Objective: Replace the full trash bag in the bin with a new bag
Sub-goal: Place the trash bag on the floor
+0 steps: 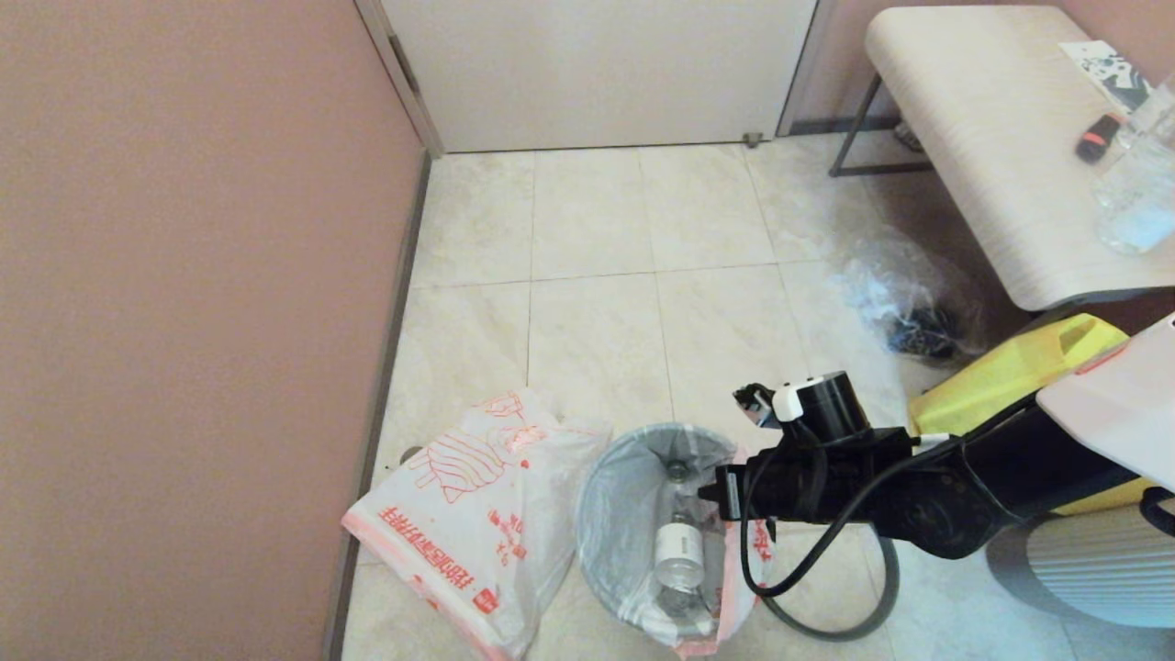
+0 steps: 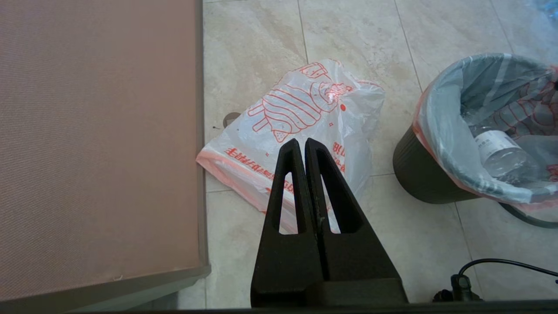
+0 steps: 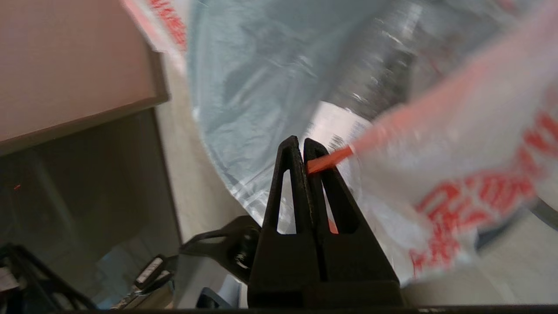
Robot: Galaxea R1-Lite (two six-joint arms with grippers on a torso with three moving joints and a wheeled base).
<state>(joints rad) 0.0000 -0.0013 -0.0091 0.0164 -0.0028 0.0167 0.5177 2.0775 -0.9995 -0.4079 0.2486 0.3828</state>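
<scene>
The bin (image 2: 418, 174) is a small black wastebasket standing on the tiled floor. It is lined with the full trash bag (image 1: 615, 496) (image 2: 449, 122), white with orange print, which has a clear bottle (image 1: 679, 551) inside. My right gripper (image 3: 301, 141) hovers at the bin's right rim (image 1: 721, 491), shut on the bag's orange edge strip (image 3: 331, 159). The new bag (image 1: 468, 514) (image 2: 305, 109) lies limp and flat on the floor to the left of the bin, against the wall. My left gripper (image 2: 301, 143) hangs above it, shut and empty.
A pink wall (image 1: 184, 321) runs along the left, close to the new bag. A clear plastic bag with dark items (image 1: 909, 308) and a yellow tote (image 1: 1010, 372) sit to the right under a pale bench (image 1: 991, 156). A black cable (image 1: 826, 624) loops beside the bin.
</scene>
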